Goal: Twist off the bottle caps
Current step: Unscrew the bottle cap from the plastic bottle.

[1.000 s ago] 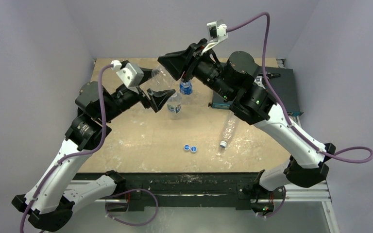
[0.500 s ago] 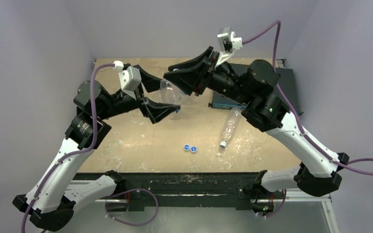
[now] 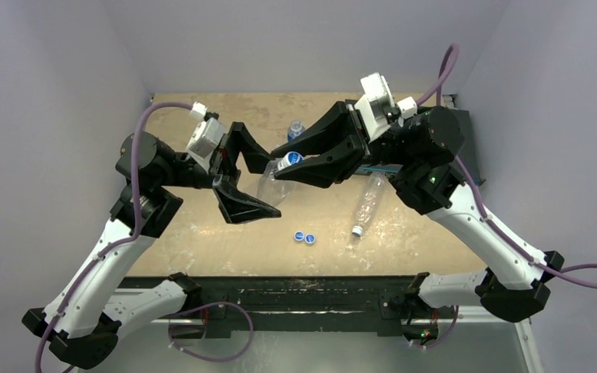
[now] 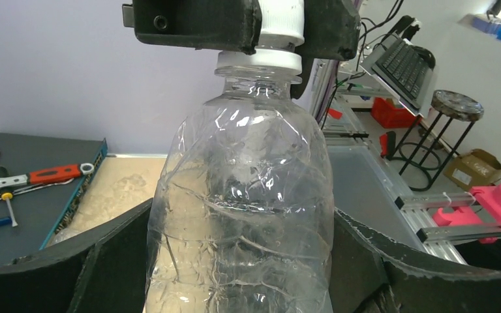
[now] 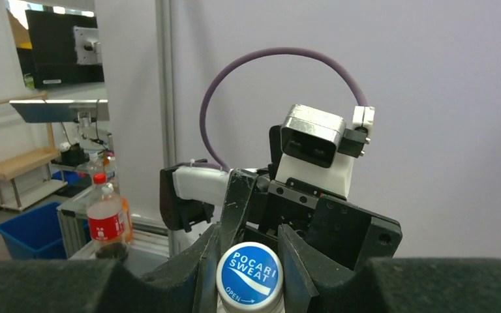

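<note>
My left gripper (image 3: 267, 179) is shut round the body of a clear, crinkled bottle (image 3: 274, 185), which it holds tilted above the table. In the left wrist view that bottle (image 4: 241, 195) fills the space between my black pads (image 4: 52, 274). My right gripper (image 3: 292, 162) is shut on its cap (image 3: 292, 160), blue on top with white lettering. The cap (image 5: 249, 275) sits clamped between the right fingers (image 5: 297, 261), and its white side (image 4: 279, 16) shows in the left wrist view. Two loose blue caps (image 3: 304, 236) lie on the table near the front.
A labelled bottle with no cap (image 3: 296, 128) stands at the back behind the grippers. Another clear bottle (image 3: 365, 203) lies on its side at the right. A dark box with tools (image 3: 455, 144) sits at the back right of the wooden table (image 3: 202, 233).
Both arms have carried the clear bottle from the back toward the table's middle and tilted it. The right wrist has turned, with the cap still in its jaws.
</note>
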You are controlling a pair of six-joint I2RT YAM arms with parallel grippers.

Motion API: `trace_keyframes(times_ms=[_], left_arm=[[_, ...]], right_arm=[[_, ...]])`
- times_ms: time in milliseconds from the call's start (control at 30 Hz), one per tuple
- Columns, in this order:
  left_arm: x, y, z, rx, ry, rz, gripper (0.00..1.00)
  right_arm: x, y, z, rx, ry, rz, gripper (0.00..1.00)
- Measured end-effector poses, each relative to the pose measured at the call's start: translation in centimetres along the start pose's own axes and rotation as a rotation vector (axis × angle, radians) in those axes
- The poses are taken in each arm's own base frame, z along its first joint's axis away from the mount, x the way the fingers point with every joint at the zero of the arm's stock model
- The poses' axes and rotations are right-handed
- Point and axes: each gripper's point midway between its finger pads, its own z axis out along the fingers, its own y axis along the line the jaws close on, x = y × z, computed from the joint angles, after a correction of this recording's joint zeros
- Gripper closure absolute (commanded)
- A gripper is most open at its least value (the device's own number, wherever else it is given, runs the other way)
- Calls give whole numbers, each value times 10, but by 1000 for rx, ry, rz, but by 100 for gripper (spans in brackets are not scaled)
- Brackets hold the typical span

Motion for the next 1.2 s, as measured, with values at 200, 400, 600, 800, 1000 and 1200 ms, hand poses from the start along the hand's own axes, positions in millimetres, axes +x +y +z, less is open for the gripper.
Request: trace_keyframes(times_ms=[200,400,600,800,1000,1200], left_arm=[[2,-1,1,20,6,17,100],[9,21,-1,-90,19,79,100],[16,54,-8,-254,40,136,100],[12,104,-30,-551,44,199,100],[10,128,-48,-713,47,217,100],[8,134,-53,-758,47,232,100]], right_arm=[[8,-16,-5,71,23,5,1],[9,-47,-15,276,10,37,1],[-13,-48,-25,353,-48,20,1],[-30,-73,-26,489,-90,65,17],[-21,-126,-29,719,-86,158,18],[19,-154,-41,856,-26,244,23]])
